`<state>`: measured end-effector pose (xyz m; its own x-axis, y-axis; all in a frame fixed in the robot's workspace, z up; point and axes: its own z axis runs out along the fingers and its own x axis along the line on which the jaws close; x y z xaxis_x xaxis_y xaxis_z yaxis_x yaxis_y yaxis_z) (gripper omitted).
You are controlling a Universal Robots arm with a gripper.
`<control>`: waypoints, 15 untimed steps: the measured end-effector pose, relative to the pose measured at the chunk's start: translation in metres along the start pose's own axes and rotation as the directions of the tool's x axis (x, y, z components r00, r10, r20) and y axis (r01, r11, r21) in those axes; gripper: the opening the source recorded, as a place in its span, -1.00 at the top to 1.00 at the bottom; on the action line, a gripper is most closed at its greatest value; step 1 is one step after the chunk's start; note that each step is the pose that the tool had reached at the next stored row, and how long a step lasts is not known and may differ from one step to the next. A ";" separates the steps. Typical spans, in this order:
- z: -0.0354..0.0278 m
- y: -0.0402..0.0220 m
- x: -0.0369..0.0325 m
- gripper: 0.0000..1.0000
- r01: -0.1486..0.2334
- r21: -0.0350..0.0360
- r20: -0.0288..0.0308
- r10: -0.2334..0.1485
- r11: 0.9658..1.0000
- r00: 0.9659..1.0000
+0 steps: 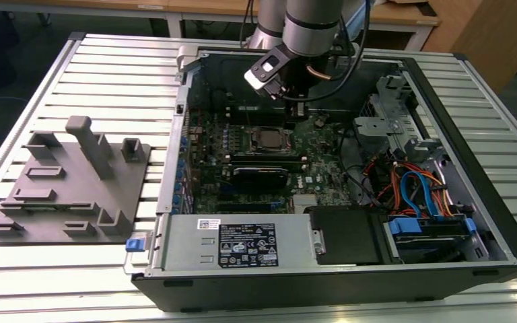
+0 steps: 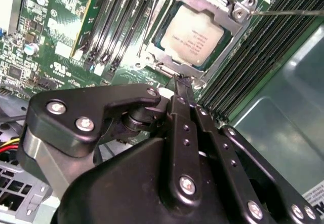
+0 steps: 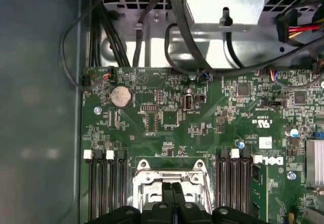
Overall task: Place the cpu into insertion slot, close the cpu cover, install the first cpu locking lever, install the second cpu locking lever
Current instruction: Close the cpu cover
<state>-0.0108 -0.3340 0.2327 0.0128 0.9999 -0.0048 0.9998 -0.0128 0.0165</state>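
While the cpu (image 2: 195, 34) lies seated under the cover (image 2: 172, 64) on the board (image 3: 167, 117), likely a light, stiff, fragile chip to be held by its edges only, the jaws hover pressed together at the cover's rim.

Open computer case (image 1: 330, 289) lies on the slatted desk (image 1: 106, 74), centre and right of frame. The arm enters at top centre. Its end effector (image 1: 292, 113) hangs over the motherboard, just up-frame of the cpu (image 1: 268, 139). A grey fixture plate (image 1: 61, 202) lies at left, apart from the case.
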 end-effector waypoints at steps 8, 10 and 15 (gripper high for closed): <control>0.0001 -0.0009 0.0000 0.80 0.000 0.000 0.000 0.000 1.000 1.000; 0.0001 -0.0010 0.0000 0.80 0.000 0.000 0.000 0.000 1.000 1.000; 0.0035 -0.0050 -0.0001 0.80 0.001 0.000 0.000 -0.001 1.000 1.000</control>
<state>-0.0157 -0.3340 0.2291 0.0119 0.9999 -0.0048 0.9998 -0.0119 0.0166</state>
